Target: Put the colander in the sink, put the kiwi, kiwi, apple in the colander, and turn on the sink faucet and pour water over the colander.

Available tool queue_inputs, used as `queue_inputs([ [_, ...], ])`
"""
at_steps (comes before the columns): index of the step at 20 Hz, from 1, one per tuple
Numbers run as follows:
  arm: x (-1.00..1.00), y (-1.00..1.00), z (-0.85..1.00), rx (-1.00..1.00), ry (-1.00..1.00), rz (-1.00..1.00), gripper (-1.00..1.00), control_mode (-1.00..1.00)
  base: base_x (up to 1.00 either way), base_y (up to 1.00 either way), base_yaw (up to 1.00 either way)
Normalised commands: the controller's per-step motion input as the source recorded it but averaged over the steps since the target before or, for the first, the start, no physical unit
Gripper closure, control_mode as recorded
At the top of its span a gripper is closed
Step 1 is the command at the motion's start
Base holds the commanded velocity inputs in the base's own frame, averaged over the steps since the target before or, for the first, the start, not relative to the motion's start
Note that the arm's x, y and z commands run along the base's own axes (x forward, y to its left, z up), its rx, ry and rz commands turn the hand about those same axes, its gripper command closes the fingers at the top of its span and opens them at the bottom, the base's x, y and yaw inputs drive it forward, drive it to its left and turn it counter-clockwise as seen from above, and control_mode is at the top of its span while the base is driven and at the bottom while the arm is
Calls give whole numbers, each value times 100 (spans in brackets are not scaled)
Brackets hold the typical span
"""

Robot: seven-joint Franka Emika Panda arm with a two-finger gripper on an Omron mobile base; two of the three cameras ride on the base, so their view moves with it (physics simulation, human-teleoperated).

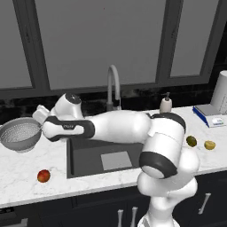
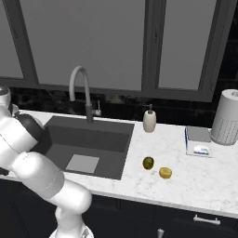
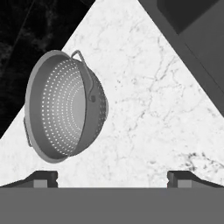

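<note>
Claw (image 3: pixel 112 177) stood released, tips wide apart, apparently just beside the colander (image 1: pixel 21 134), which rested on the tabletop (image 1: pixel 26 164) left of the sink (image 1: pixel 88 159); apple (image 1: pixel 43 176) lay nearer the front edge.

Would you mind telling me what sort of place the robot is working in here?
A rendered home kitchen, most likely: a marble-look counter with a dark sink and gooseneck faucet, a metal colander and fruit lying out, and a soap dispenser under the windows.
</note>
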Motion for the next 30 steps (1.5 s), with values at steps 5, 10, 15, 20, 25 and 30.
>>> queue_inputs([
  [5,42,31,-18,0,7,-5,-100,-100,0,0,0],
  [10,19,26,-18,-2,8,-2,-100,-100,0,0,0],
  [15,8,32,-3,-2,2,0,-100,-100,0,0,0],
  [20,26,34,1,0,2,0,-100,-100,0,0,0],
  [25,30,4,-12,-3,10,-4,-100,-100,0,0,0],
  [30,50,5,-14,-2,14,-5,-100,-100,0,0,0],
])
